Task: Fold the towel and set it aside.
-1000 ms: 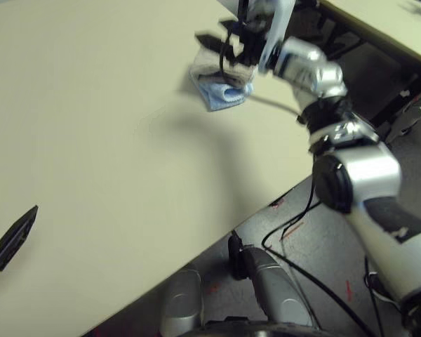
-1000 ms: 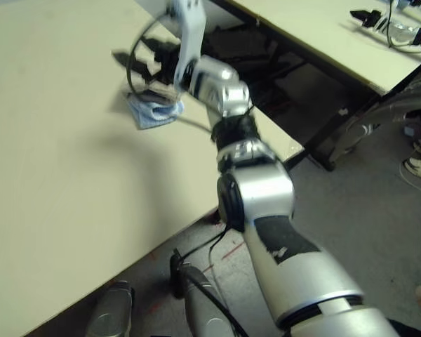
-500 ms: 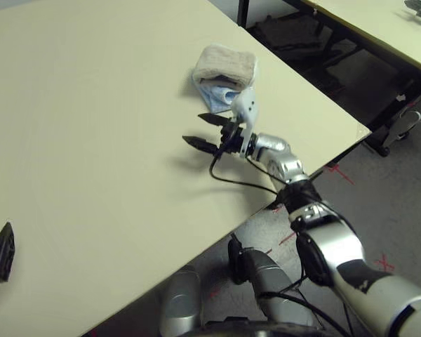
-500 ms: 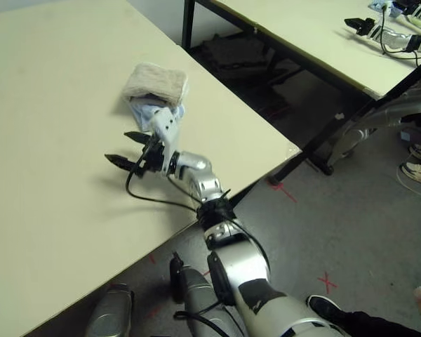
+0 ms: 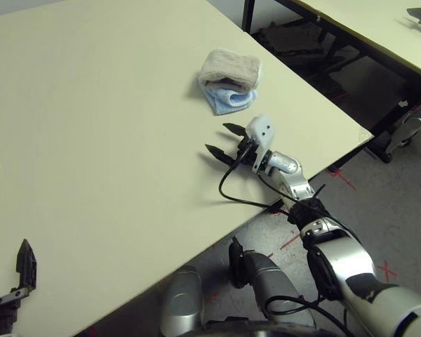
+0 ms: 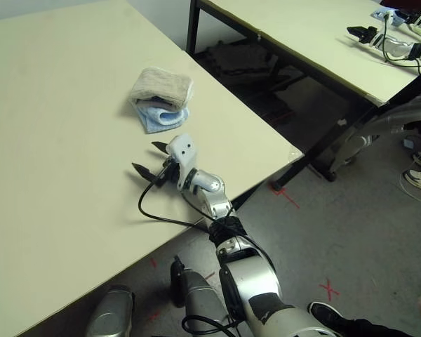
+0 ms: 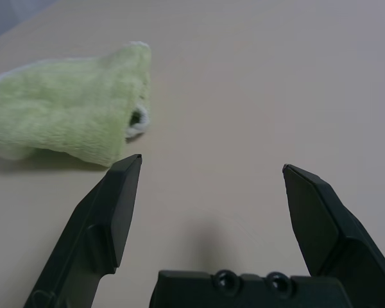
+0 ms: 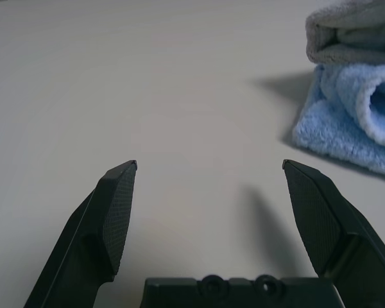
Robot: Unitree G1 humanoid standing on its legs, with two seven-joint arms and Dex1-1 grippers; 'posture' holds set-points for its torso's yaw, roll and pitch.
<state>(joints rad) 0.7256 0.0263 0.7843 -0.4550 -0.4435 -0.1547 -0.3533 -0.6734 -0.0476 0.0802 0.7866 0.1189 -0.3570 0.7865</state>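
Near the desk's far right edge, towards its far corner, the towel (image 5: 229, 67) lies folded into a thick beige bundle, resting on top of a light-blue towel (image 5: 229, 100) whose folds stick out from under it on the side nearer the robot. Nothing is touching either cloth.

Just short of that pile, closer to the right edge of the desk (image 5: 98, 126), the right gripper (image 5: 224, 140) hangs low over the bare surface, its two black fingers (image 8: 119, 212) spread wide with nothing between them, pointing across the desk rather than at the towel. A black cable loops from its wrist down onto the desktop. From the right wrist view the two stacked cloths sit off to one side of the fingers, apart from them.

Over at the near left corner the left gripper (image 7: 212, 167) is also spread wide and empty, low above the desk. A lime-green towel (image 7: 70, 125) lies crumpled just beyond one fingertip, not touching it; in the head view it peeks in at the desk's left edge
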